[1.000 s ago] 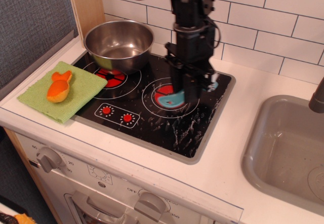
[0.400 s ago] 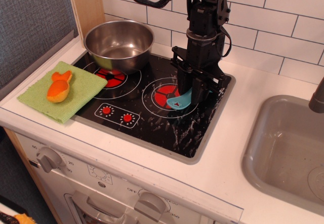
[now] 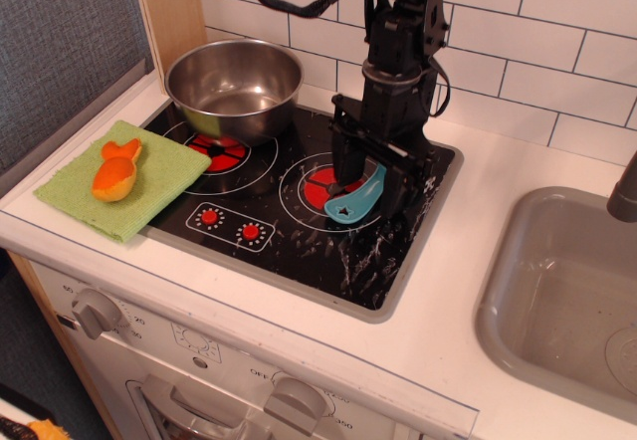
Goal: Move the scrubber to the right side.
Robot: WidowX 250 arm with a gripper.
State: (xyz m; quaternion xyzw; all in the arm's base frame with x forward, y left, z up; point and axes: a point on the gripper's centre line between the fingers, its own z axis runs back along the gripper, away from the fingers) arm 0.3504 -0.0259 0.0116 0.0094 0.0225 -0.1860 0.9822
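Arm vertical, claw (image 3: 370,183) pointing down, fingers spread.

Bright, even light from above, slightly warm. Soft, short shadows only: a faint one under the bowl (image 3: 234,87) on the hob (image 3: 299,211), another beneath the pincer (image 3: 370,189) on the black glass. Broad white glare streaked across the front right of the hob, mottled like smears. Gentle highlights inside the bowl's rim and on the tiles (image 3: 557,52). Sharp across the centre; cloth (image 3: 124,183) weave and burner rings crisp. Slight softness at the lower edge near the knobs (image 3: 95,311) and in the sink (image 3: 567,291) at right. Mild compression grain in the grey panel at upper left. No evident bending of lines at the edges.
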